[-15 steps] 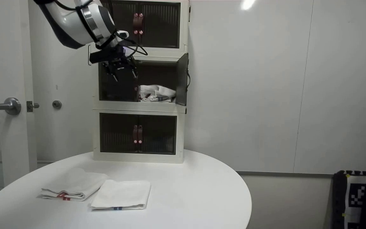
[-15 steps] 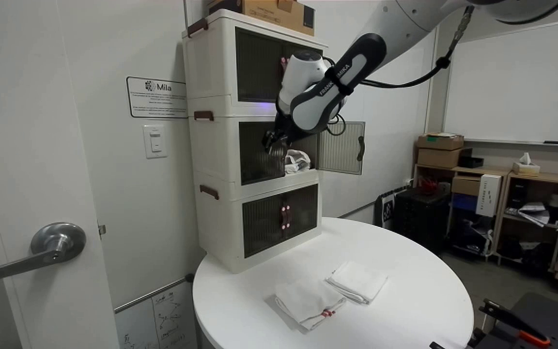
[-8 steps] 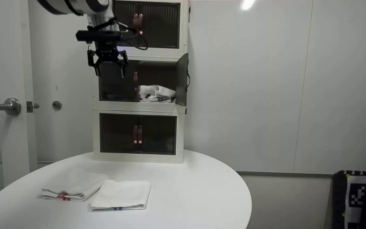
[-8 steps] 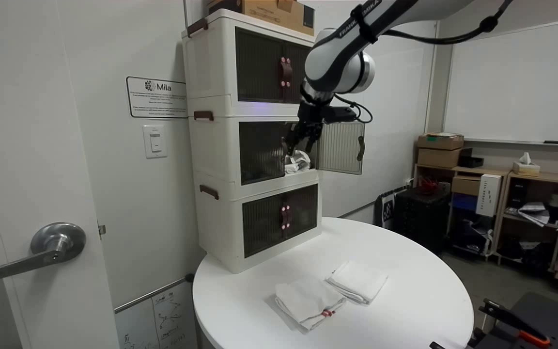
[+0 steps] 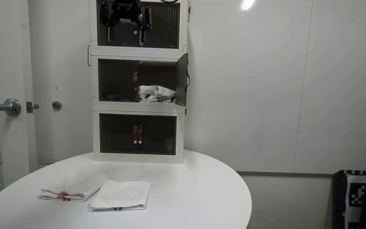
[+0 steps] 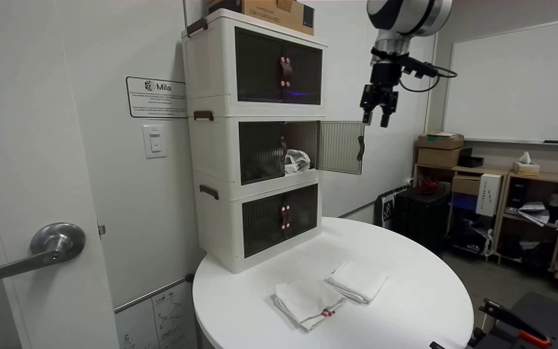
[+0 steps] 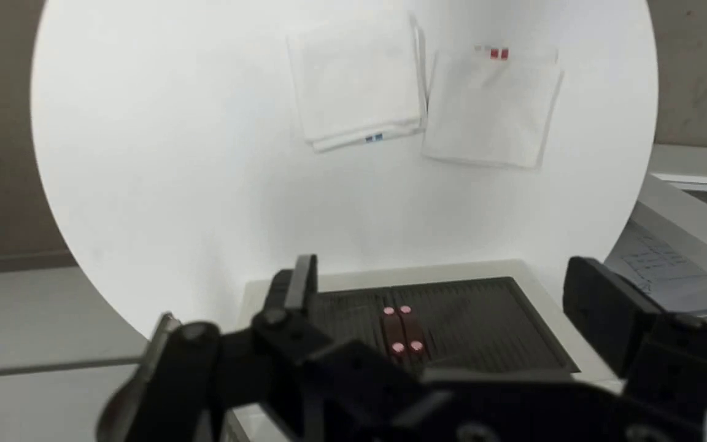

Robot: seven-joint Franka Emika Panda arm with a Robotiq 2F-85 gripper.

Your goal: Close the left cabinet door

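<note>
The left cabinet door is the dark see-through left panel of the white cabinet's middle tier. It stands shut, flush with the frame, in both exterior views. Its dark red handle is on its right edge. The same tier's right-hand door is swung wide open. My gripper is open and empty, pointing down, in front of the cabinet and apart from it. In an exterior view it shows before the top tier. The wrist view shows its spread fingers; there the left door is hidden.
A crumpled white cloth lies in the middle tier's open right half. Two folded white cloths lie on the round white table. The bottom tier's doors are shut. A cardboard box sits on top of the cabinet.
My gripper has turned to point down, then risen and moved back away from the middle tier's front. It stays open. The left door and the open right-hand door look unchanged.
</note>
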